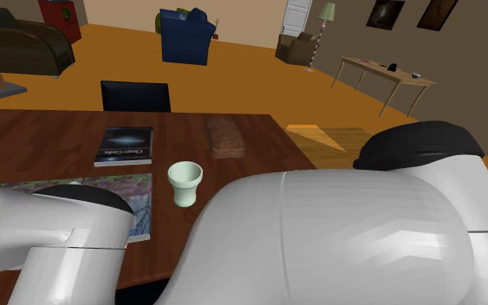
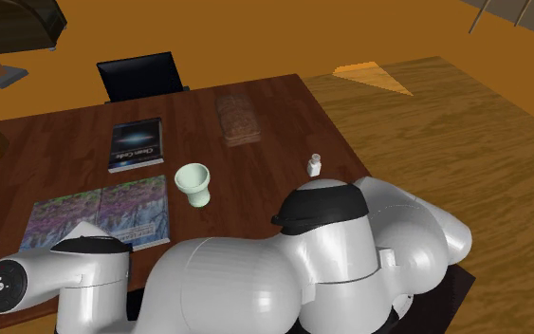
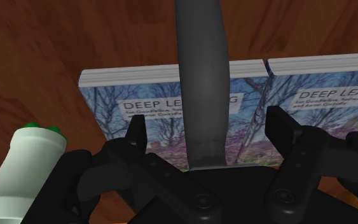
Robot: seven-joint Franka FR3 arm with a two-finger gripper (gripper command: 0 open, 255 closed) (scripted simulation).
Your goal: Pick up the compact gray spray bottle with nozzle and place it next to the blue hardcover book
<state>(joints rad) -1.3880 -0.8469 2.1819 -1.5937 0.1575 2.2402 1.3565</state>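
Observation:
The spray bottle (image 2: 315, 166) is small and pale grey-white. It stands upright near the table's edge at the second exterior view's right, just beyond the arm's black-capped joint. In the shoulder view the arm hides it. The blue hardcover book (image 1: 125, 145) (image 2: 137, 144) lies flat further back on the table. My gripper (image 3: 208, 127) hangs open over a "Deep Learning" book (image 3: 145, 105) with a colourful cover. Its fingers (image 3: 136, 130) stand wide apart and touch nothing. A grey cable (image 3: 199, 83) runs between them.
A pale green cup (image 1: 185, 184) (image 2: 193, 184) stands mid-table between the blue book and the bottle. Two colourful books (image 2: 103, 216) lie side by side by the near edge. A brown board (image 2: 237, 116) lies at the far side, with a black chair (image 1: 135, 95) behind the wooden table (image 1: 51, 143).

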